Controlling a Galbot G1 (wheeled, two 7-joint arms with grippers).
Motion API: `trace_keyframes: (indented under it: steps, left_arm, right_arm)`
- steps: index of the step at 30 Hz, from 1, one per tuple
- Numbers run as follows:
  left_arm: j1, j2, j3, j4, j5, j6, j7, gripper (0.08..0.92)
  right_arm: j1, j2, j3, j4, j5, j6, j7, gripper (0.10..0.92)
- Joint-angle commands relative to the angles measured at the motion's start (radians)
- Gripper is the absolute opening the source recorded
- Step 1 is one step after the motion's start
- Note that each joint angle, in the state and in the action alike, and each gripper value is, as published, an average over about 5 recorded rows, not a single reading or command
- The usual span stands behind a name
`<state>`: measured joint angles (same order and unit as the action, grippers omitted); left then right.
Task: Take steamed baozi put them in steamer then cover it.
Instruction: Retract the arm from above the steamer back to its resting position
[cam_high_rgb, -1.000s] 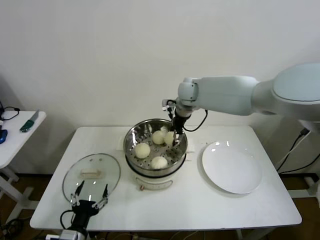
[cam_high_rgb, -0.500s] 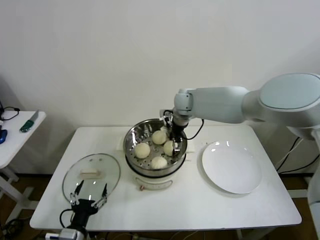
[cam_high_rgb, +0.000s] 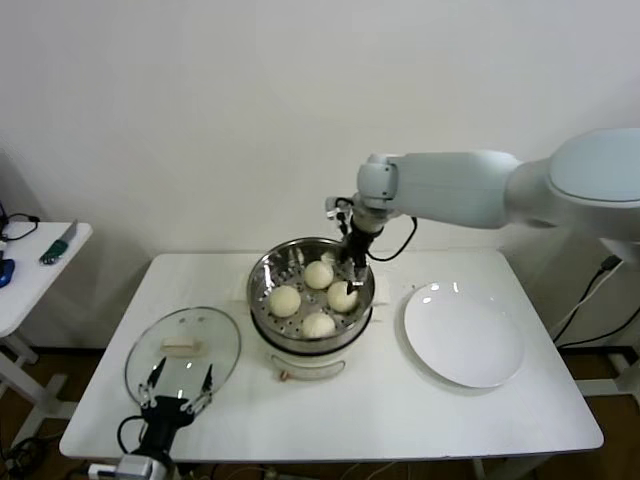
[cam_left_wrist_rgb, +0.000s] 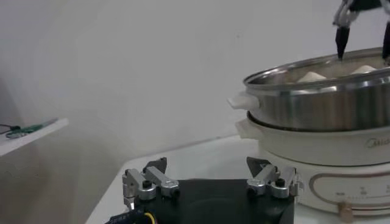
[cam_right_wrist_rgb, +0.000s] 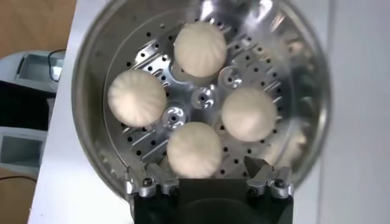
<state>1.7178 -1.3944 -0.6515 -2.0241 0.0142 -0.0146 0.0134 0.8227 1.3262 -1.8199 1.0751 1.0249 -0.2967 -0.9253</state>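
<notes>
White wall backs your white table (cam_high_rgb: 400, 400), and the steamer (cam_high_rgb: 262, 290) sits near the table's middle on its white cooker base (cam_high_rgb: 310, 362). Four steamed baozi (cam_high_rgb: 318, 274) lie inside the steamer on the perforated floor, set around its centre and apart from one another in the right wrist view; being round domes, they show no long axis. Your right gripper (cam_high_rgb: 352, 268) hangs over the steamer's far right rim, pointing down, fingers spread and holding nothing; the nearest bun sits just below it. To the steamer's left, flat on the table, lies the cover (cam_high_rgb: 183, 352), glass side showing, and its white oblong handle (cam_high_rgb: 181, 347) runs left to right, roughly along the table's front edge. Your left gripper (cam_high_rgb: 178, 388) waits at the cover's near edge, fingers spread, empty. To the steamer's right rests a white plate (cam_high_rgb: 463, 335). From the left wrist view you only see the steamer's wall and two bun tops above the rim; the cover is hidden there. In the head view the left arm is cut off at the bottom edge.
</notes>
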Motion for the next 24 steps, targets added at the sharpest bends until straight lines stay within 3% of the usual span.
trace_keyframes:
  steps: [1,6,12,24]
  left_arm:
    - [-0.005,0.007,-0.008,0.0,0.0,-0.004,-0.008,0.823]
    - [-0.014,0.016,-0.011,0.012,0.013,-0.012,-0.022,0.823]
    - [-0.017,0.008,-0.007,0.012,0.032,-0.018,-0.024,0.823]
    - [-0.035,-0.008,-0.002,-0.018,0.151,0.014,-0.028,0.823]
  right_arm:
    - [0.017,-0.315,0.186,0.172,-0.042,0.165,0.274,0.823]
    - [-0.154,-0.514,0.372,0.296,-0.084,0.267,0.506,0.823]
    - [-0.541,-0.689,0.791,0.38,-0.141,0.355,0.657,0.823]
    - [-1.259,-0.77,1.523,0.525,-0.255,0.432,0.816,0.823]
